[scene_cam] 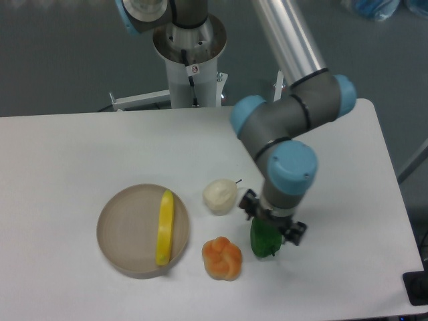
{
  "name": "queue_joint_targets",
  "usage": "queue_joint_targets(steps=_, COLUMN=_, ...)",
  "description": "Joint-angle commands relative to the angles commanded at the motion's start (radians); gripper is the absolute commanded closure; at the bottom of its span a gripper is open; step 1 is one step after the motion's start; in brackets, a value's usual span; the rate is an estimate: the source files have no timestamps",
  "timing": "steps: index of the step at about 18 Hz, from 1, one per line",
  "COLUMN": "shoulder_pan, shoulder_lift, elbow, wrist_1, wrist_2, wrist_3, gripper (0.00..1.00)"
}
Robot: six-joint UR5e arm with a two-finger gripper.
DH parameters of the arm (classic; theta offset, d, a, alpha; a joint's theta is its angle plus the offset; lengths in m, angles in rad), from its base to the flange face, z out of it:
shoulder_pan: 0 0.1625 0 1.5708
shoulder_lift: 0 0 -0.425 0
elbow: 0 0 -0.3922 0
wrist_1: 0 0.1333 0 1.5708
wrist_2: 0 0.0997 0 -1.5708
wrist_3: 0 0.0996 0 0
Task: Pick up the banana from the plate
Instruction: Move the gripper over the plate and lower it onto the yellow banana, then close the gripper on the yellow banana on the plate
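The yellow banana (164,228) lies on the right half of the tan plate (127,231), near the front left of the table, running roughly front to back. My gripper (271,221) hangs well to the right of the plate, above the green pepper and covering its top. From this high view its fingers point down under the wrist, so I cannot tell how far apart they stand. Nothing shows between them.
A white onion-like toy (220,195) sits just right of the plate. An orange lumpy bread roll lies in front of it, and a green pepper (265,243) is beside that, under my gripper. The arm's base column (190,60) stands at the table's back edge.
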Motion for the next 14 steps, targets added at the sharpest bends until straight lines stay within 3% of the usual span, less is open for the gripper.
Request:
queue_joint_targets(steps=5, shoulder_pan=-0.161, shoulder_lift=-0.008, elbow=-0.055, wrist_1=0.011, wrist_2=0.002, wrist_3=-0.175, gripper=0.00)
queue_joint_targets(steps=6, shoulder_pan=-0.180, shoulder_lift=-0.012, elbow=-0.068, wrist_1=0.065, wrist_2=0.000, wrist_3=-0.249, gripper=0.00)
queue_joint_targets(steps=9, shoulder_pan=-0.203, shoulder_lift=-0.043, elbow=-0.084, wrist_1=0.158, wrist_2=0.003, wrist_3=-0.412, gripper=0.00)
queue_joint_targets(steps=14, shoulder_pan=-0.212, shoulder_lift=-0.055, elbow=-0.098, wrist_1=0.163, wrist_2=0.006, wrist_3=-0.436, gripper=0.00)
